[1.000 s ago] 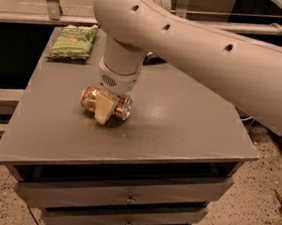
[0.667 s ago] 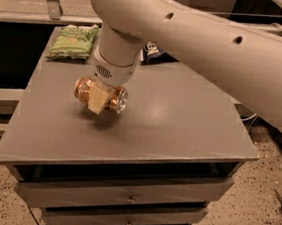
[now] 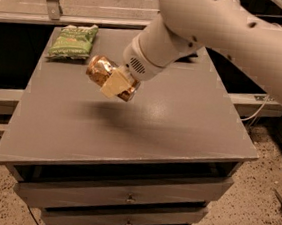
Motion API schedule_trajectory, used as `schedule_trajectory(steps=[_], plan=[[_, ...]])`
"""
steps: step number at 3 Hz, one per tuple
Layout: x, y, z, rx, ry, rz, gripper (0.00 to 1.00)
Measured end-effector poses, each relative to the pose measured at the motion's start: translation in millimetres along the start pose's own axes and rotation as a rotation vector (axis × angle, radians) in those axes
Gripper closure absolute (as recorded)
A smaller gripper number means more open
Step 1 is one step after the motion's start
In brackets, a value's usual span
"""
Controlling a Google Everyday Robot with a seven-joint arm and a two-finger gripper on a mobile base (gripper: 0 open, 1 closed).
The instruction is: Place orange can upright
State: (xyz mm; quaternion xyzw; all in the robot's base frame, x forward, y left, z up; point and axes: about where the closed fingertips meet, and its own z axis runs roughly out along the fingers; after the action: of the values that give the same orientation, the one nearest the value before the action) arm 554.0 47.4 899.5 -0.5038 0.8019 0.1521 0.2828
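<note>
The orange can (image 3: 100, 69) is orange-gold with pale markings. It is lifted off the grey table top (image 3: 180, 123) and hangs tilted in the air, one end pointing up-left. My gripper (image 3: 115, 83) is shut on the orange can, with a cream-coloured finger (image 3: 115, 84) across its side. The white arm reaches in from the upper right. The can's shadow falls on the table just below it.
A green chip bag (image 3: 74, 40) lies flat at the table's back left corner. A dark object shows behind the arm at the back of the table, mostly hidden. The table is a cabinet with drawers (image 3: 127, 198) below. Speckled floor lies around it.
The arm has lifted the can off the table. The can has tilted from lying flat towards a slanted pose.
</note>
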Motion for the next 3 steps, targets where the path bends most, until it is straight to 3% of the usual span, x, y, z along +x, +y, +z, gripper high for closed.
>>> schedule_trajectory(steps=[1,2,3], plan=[[-8.8,-28.7,-11.8,-0.036,-0.246,0.04,1.0],[6.3,-48.1,-39.3,-0.185,-0.539,0.07,1.0],[20.9,-52.6,-60.4,-0.243,-0.695,-0.035,1.0]])
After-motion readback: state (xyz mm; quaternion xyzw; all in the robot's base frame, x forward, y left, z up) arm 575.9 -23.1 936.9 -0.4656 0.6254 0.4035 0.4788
